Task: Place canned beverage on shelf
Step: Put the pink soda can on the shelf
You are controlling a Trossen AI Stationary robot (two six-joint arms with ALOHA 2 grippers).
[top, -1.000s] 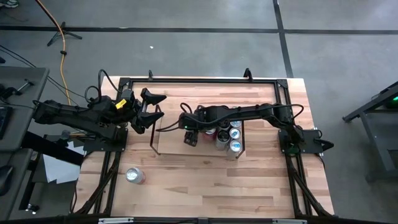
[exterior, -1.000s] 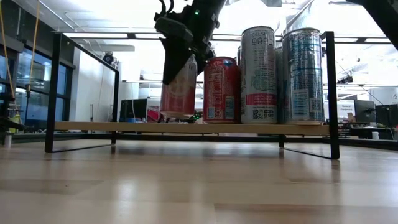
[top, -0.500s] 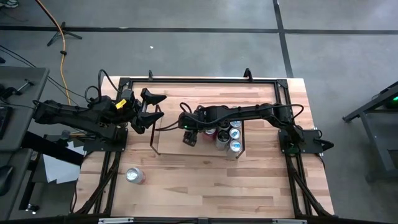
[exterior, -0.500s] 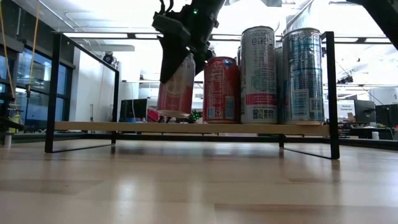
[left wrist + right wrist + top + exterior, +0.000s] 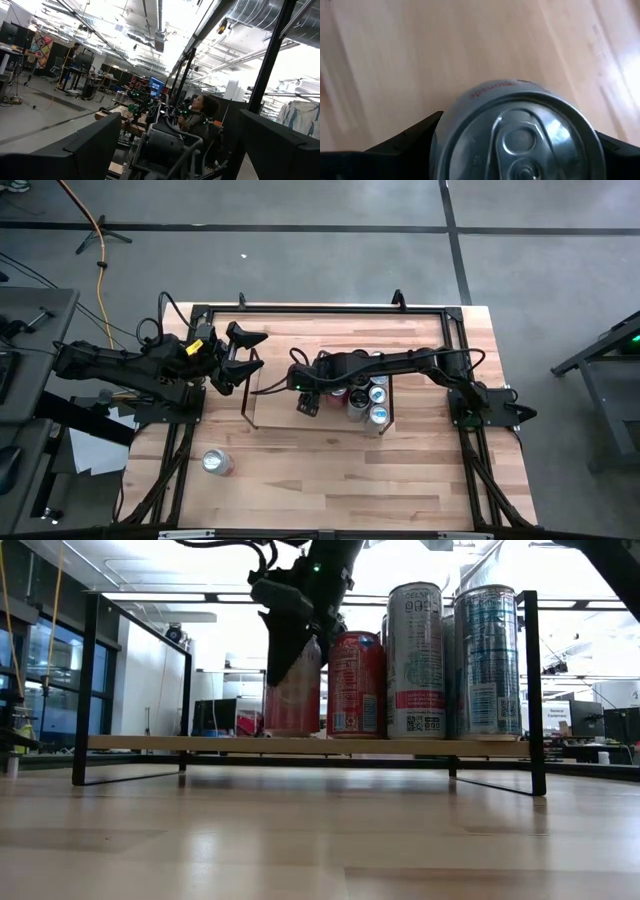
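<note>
The shelf (image 5: 275, 408) is a low light-wood board with black wire end frames; it also shows in the low view (image 5: 200, 743). My right gripper (image 5: 293, 615) reaches over the shelf's middle (image 5: 305, 392) and is shut on a pink-red can (image 5: 293, 695). This can stands on the board just left of a red can (image 5: 355, 685) and two tall cans (image 5: 415, 660). My left gripper (image 5: 248, 352) waits open and empty by the shelf's left end, well above the table. My right gripper pinches the pink-red can's upper wall just below the rim (image 5: 445, 125), with one finger (image 5: 407, 140) on each side of the top (image 5: 520, 137). The fingers come from above, pointing down. The can stands upright with its base (image 5: 292, 732) on the shelf board.
Another can (image 5: 216, 462) stands on the tabletop near the front left. Several can tops (image 5: 378, 405) fill the shelf's right end. The board's left part (image 5: 265, 395) is bare. Black rails (image 5: 320, 308) frame the table. A person shows in the room in the left wrist view (image 5: 202, 112).
My right gripper has turned the pink-red can from tilted to upright and lowered it. Its base now rests on the shelf board, a little closer to the red can. The gripper stays shut on it.
</note>
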